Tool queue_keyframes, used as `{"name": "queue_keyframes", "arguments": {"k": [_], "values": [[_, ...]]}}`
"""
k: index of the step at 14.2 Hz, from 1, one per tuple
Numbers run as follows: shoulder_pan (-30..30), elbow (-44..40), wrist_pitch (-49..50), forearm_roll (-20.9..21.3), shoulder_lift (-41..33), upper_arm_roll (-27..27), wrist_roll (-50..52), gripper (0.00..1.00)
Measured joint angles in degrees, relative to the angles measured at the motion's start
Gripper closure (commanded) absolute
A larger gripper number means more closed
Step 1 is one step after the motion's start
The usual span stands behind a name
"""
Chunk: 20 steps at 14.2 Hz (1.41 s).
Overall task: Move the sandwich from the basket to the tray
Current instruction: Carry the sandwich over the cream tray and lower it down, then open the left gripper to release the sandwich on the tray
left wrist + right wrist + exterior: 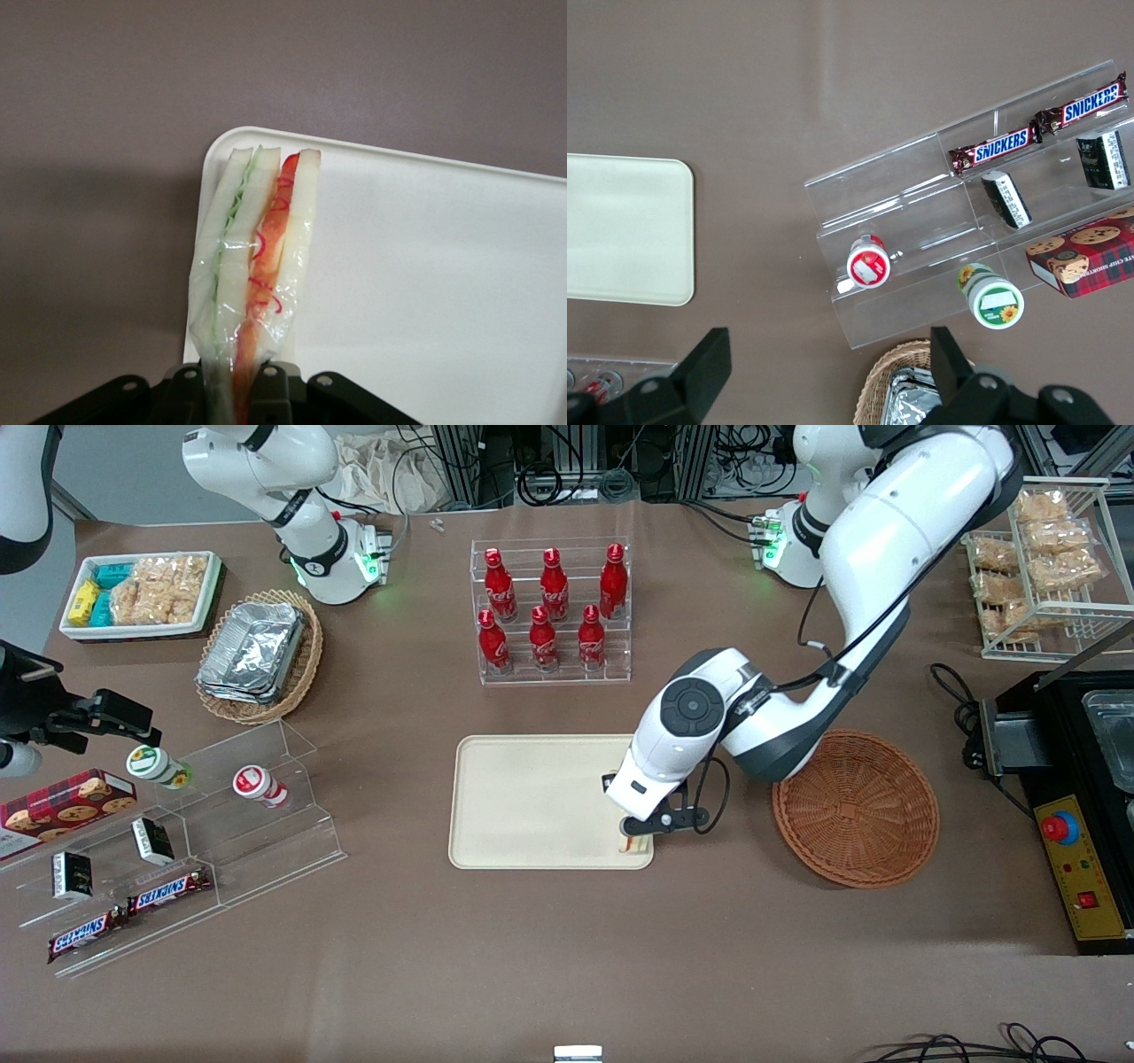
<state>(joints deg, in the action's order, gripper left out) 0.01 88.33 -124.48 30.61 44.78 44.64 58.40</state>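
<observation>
Gripper (640, 834) is low over the tray (532, 797), at the tray corner nearest the front cam & the basket (856, 808). Fingers clamped on the sandwich (257, 257): wrist view shows the wedge pinched at its narrow end betw. the 2 pads, clear wrap around it, green filling in one layer, orange-red in the other. Sandwich hangs over the tray's rounded corner; can't tell if it touches the tray surface yet. In front view only a sliver of the sandwich (634, 844) peeks out under the gripper, w/ the arm's wrist covering the rest.

Basket sits beside the tray toward the working arm's end of the table, just apart from it, nothing visible in it.

Bottle rack (551, 613) w/ red bottles stands farther from the front cam than the tray. Toward the parked arm's end: tan oval basket w/ foil trays (259, 655), white bin of snacks (140, 595), clear tiered stand (177, 841) w/ Snickers bars (133, 911), small cups & a cookie box (64, 804).
</observation>
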Motion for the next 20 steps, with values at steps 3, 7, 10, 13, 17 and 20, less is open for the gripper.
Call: {"name": "queue_keyframes", "arguments": {"k": [3,7,10,13,17,20], "values": [[-1.3,0.0,-1.2,4.2,3.5,-0.1,0.0,0.96],[-1.5,0.0,-1.8,6.1,6.1,-0.1,-0.1,0.6],[-1.6,-0.1,-1.9,6.1,6.1,-0.1,-0.2,0.0],[-1.6,-0.2,-1.9,6.1,6.1,-0.1,1.3,0.0],[-1.5,-1.5,-1.1,6.1,5.0,0.1,5.4,0.0],[-1.2,-4.0,1.3,3.9,1.7,0.3,8.2,0.0]]}}
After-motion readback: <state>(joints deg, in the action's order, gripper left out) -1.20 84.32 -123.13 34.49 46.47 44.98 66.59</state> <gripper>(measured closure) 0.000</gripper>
